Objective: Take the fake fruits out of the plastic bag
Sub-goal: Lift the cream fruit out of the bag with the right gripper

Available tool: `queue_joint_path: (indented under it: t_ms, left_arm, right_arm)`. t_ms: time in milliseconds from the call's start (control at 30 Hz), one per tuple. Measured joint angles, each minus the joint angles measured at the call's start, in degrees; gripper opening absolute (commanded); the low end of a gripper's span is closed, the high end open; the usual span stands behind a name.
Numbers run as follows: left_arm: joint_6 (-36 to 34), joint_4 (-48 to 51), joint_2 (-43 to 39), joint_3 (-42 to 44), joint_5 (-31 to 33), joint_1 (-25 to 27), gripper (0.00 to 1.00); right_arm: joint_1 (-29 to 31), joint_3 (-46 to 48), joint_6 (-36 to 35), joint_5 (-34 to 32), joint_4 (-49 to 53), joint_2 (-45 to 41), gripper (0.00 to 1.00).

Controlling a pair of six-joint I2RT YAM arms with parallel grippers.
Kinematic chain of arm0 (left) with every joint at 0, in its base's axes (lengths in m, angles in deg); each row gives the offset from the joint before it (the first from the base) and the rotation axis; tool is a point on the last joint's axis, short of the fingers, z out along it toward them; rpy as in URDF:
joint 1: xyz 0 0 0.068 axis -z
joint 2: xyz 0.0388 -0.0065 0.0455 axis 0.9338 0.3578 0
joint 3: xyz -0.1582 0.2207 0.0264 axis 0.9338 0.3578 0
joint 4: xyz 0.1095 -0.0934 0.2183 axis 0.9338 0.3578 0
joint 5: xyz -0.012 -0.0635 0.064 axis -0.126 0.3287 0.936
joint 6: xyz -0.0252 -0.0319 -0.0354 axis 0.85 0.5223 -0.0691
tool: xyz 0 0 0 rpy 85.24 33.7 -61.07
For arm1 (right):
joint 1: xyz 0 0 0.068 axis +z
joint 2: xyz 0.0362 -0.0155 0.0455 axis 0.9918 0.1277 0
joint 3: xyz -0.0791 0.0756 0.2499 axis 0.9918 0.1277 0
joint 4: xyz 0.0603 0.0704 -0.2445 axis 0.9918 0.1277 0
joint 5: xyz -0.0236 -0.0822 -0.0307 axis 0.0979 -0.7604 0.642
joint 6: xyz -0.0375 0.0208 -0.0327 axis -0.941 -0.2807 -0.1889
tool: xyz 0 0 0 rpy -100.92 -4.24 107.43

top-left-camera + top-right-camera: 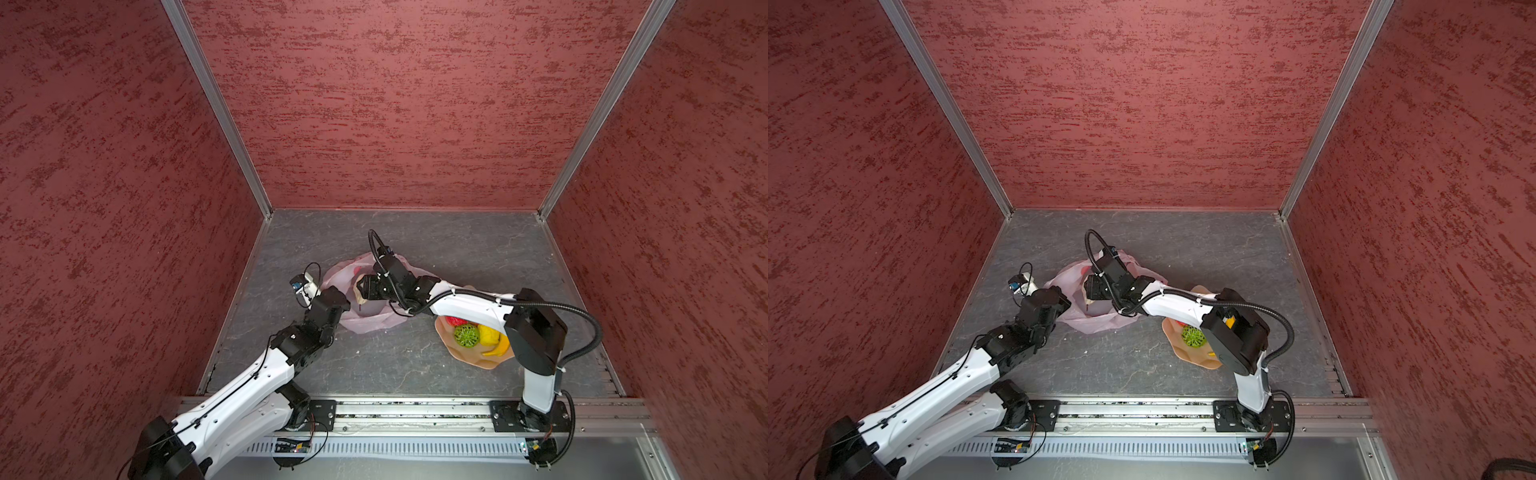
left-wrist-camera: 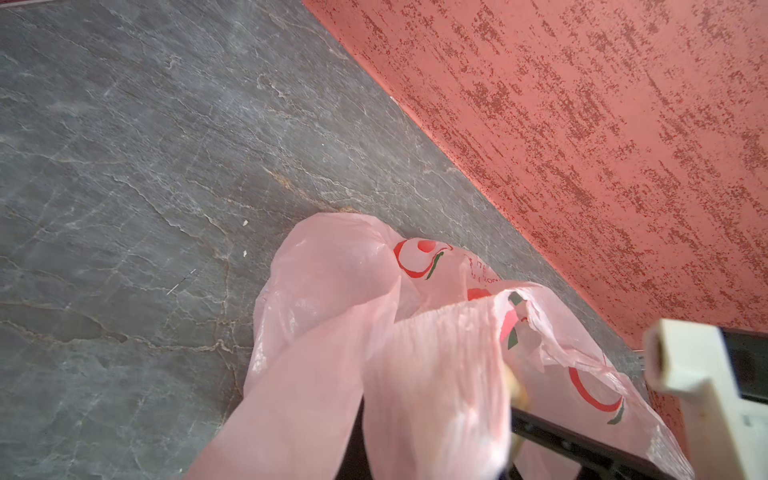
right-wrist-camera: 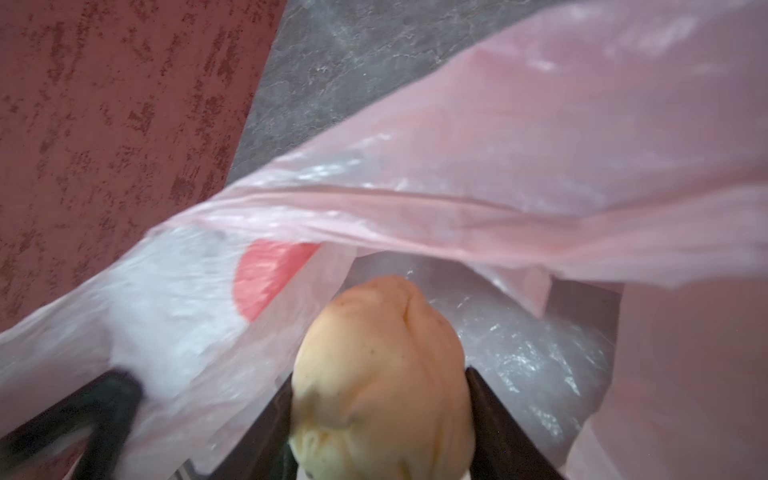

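Observation:
The pale-pink plastic bag point(image 1: 368, 322) point(image 1: 1094, 323) point(image 2: 332, 291) point(image 3: 498, 166) lies crumpled mid-table with its mouth held up. My left gripper point(image 1: 341, 311) point(image 1: 1065, 308) point(image 2: 361, 449) is shut on the bag's near-left edge, and the film hides its jaws. My right gripper point(image 1: 360, 289) point(image 1: 1089, 289) point(image 3: 380, 382) reaches into the mouth from the right. It is shut on a cream lumpy fake fruit point(image 3: 382, 365) point(image 1: 357, 293), with a black finger on each side. A red ball point(image 1: 456, 321), a green lattice ball point(image 1: 466, 335) point(image 1: 1193, 336), a yellow lemon point(image 1: 488, 334) and a banana point(image 1: 498, 349) lie in the dish.
A tan wavy-edged dish point(image 1: 453, 353) point(image 1: 1183, 353) sits right of the bag, partly under my right arm. Red textured walls close in the grey table on three sides, and a metal rail runs along the front edge.

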Motion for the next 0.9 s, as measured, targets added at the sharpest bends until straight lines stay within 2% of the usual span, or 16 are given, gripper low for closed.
queue_joint_path:
  t_ms: [500, 700, 900]
  left_arm:
    - [-0.2, -0.44, 2.01, -0.11, 0.07, 0.0, 0.0]
    - [-0.2, -0.48, 2.03, -0.11, 0.07, 0.0, 0.0]
    - [-0.26, -0.81, 3.89, -1.51, -0.22, -0.04, 0.0]
  right_arm:
    - [-0.37, 0.7, -6.32, -0.55, 11.61, -19.06, 0.29]
    - [-3.76, 3.34, -6.67, -4.85, 18.08, -30.29, 0.29]
    - [-9.75, 6.12, -6.97, -10.16, 24.48, -41.31, 0.29]
